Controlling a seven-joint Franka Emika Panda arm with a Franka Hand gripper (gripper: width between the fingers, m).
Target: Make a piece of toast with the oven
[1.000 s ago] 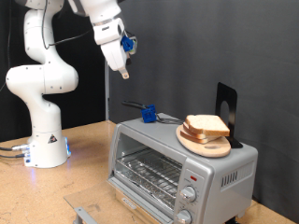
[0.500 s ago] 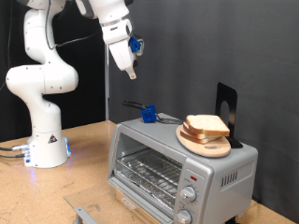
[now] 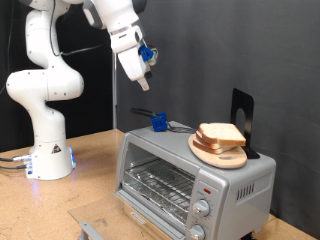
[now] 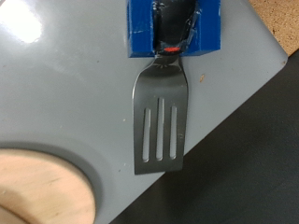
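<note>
The silver-grey oven point(image 3: 170, 178) stands on the wooden table at the exterior view's right, its glass door open and the wire rack showing inside. Slices of bread point(image 3: 221, 133) lie stacked on a round wooden plate point(image 3: 212, 154) on the oven's top. My gripper point(image 3: 144, 83) hangs in the air, well above the oven's left end, with nothing seen between its fingers. The fingers do not show in the wrist view, which looks down on the oven's grey top point(image 4: 65, 84) and the plate's edge point(image 4: 37, 191).
A metal slotted spatula point(image 4: 161, 117) sits in a blue holder point(image 4: 173, 23) on the oven's top, below my gripper; the holder also shows in the exterior view point(image 3: 158, 122). A black stand point(image 3: 241, 110) rises behind the plate. The robot's base point(image 3: 45, 150) is at the left.
My gripper has moved to the exterior view's right and slightly down, closer to above the blue holder. Oven, bread and plate have not moved.
</note>
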